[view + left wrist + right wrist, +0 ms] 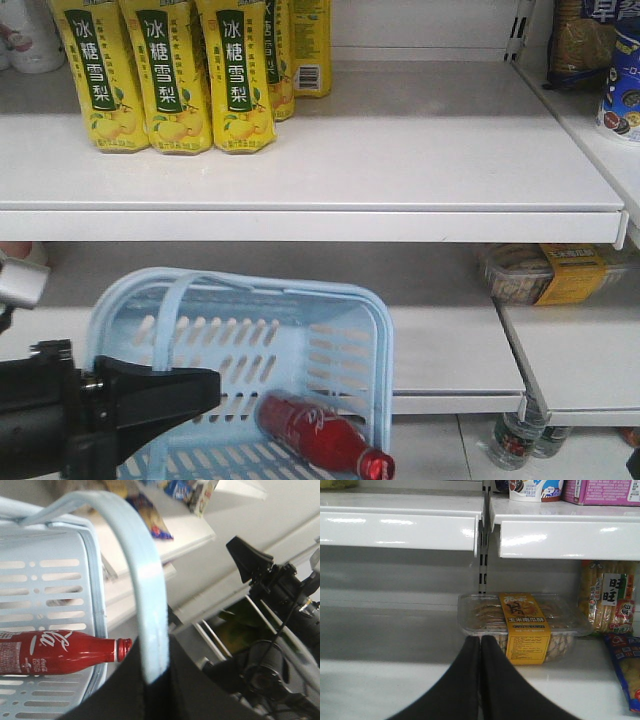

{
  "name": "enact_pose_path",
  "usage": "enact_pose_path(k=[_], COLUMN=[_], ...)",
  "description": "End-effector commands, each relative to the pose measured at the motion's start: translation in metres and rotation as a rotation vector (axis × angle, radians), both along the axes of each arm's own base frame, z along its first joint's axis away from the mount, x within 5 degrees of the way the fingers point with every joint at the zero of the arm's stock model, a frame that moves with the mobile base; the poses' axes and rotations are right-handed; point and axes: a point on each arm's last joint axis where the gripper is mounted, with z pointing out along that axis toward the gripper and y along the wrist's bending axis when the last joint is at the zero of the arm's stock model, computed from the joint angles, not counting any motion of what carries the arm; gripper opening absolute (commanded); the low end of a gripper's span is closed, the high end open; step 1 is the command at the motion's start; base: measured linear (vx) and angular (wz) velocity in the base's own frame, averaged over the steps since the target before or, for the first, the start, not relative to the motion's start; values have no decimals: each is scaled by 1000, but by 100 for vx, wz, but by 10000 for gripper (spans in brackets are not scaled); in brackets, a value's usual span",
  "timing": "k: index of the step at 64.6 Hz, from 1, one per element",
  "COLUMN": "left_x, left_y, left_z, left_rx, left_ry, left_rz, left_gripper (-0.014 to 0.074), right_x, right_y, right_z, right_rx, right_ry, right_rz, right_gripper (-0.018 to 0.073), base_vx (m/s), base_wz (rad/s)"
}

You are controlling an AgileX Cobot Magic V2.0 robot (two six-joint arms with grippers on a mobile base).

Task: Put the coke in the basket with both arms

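The coke (pixel 325 438) is lying on its side inside the basket (pixel 340 300), its long axis running diagonally in the front view, with the red cap pointing toward the lower right and reaching past the basket's near rim. In my left wrist view the coke (pixel 60 652) is stretching sideways, neck and cap to the right, white Coca-Cola script reading along the red body and a patch of small print near the base. The basket is hanging tilted in front of the lower shelf (pixel 450 350), and its light blue handle (pixel 147 605) is passing into my left gripper (pixel 152 680), whose dark fingers are clamped around that handle. My right gripper (pixel 480 675) is pointing at a shelf, its two black fingers pressed together with nothing between them. Beyond those fingertips a clear plastic box of pastries (pixel 525 625) with a yellow label in Chinese characters is sitting on the shelf, and snack packs printed 旺旺 (pixel 607 597) are standing beside it. On the upper shelf (pixel 400 150) in the front view, yellow bottles marked 冰糖雪梨 (pixel 165 75) are standing in a row.
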Motion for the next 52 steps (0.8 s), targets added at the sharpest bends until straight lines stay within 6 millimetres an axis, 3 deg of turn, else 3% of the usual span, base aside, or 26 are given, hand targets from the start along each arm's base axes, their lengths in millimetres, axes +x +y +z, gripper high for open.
enact_pose_path(k=[1, 11, 21, 36, 52], left_x=[-14, -29, -34, -38, -46], left_y=[7, 20, 34, 65, 84], left_z=[27, 30, 21, -7, -32], left_rx=[-27, 94, 153, 124, 165], left_ry=[-153, -300, -344, -324, -476], left_rz=[28, 64, 193, 557, 713], left_gripper=[-6, -6, -6, -6, -6], right_x=[2, 2, 2, 2, 2], right_y=[-1, -1, -1, -1, -1], right_z=[16, 16, 16, 16, 16], right_rx=[-8, -8, -8, -8, -8], right_ry=[-100, -100, -100, -100, -100], right_rz=[-10, -10, -10, -10, -10], right_gripper=[-10, -10, -10, -10, -10], base_vx=[0, 0, 0, 0, 0], base_wz=[0, 0, 0, 0, 0])
